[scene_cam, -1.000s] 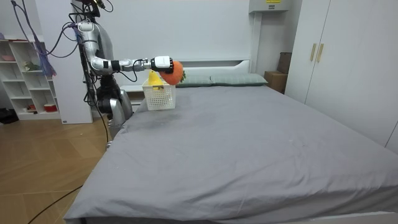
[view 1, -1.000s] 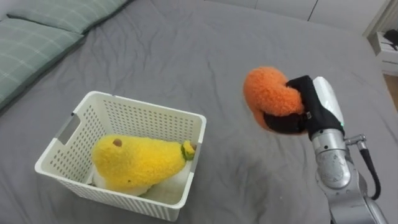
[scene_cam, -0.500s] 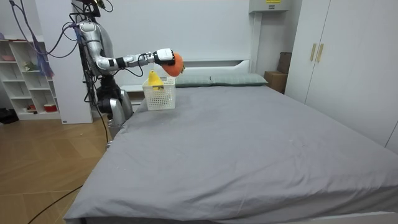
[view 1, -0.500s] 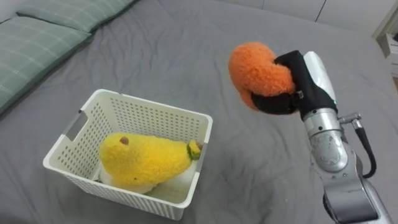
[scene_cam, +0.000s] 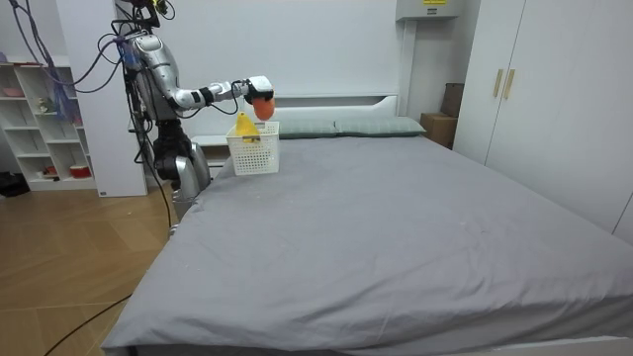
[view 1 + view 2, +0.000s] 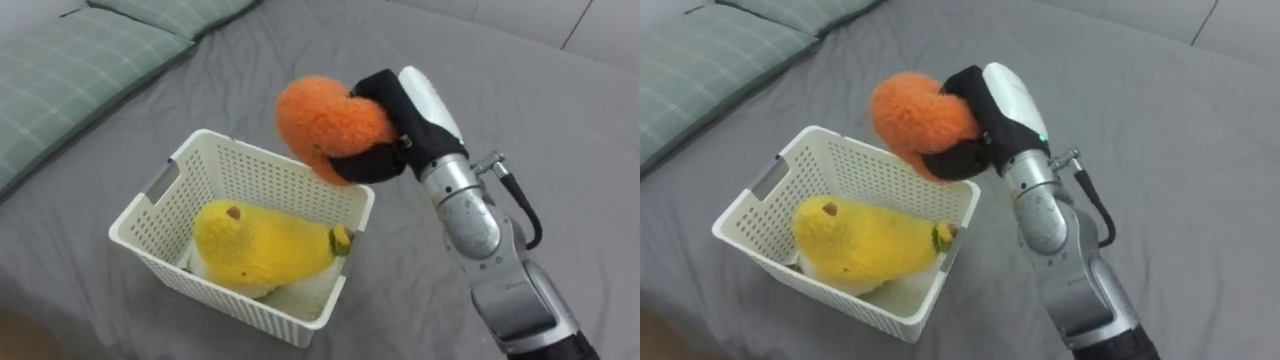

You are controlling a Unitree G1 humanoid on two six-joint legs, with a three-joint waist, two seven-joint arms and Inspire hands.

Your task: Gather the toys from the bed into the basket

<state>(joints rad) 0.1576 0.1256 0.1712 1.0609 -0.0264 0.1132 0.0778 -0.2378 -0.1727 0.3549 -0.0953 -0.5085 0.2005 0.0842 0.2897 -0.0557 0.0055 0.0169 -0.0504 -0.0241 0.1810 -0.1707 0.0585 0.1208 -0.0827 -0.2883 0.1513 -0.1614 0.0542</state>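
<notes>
Gripping an orange plush toy (image 6: 325, 125) in the right hand (image 6: 405, 125), dark fingers curling round the toy's underside and back, the white back of the hand facing up. Holding that toy in the air above the far right corner of a white lattice basket (image 6: 240, 170), clear of the rim. Carrying inside the basket a yellow plush toy (image 6: 260, 245) with a small green tip, lying across the bottom with that tip toward the right wall. Resting the basket on the grey bed (image 6: 250, 60), close to its head edge and near the green checked pillows (image 6: 70, 80) lying along that edge. Standing, in the room view, beside the bed's head corner at the room view's left, right arm reaching out over the basket, with a white shelf unit (image 5: 40, 119) behind and a wardrobe (image 5: 534, 89) beyond the bed's far side.
</notes>
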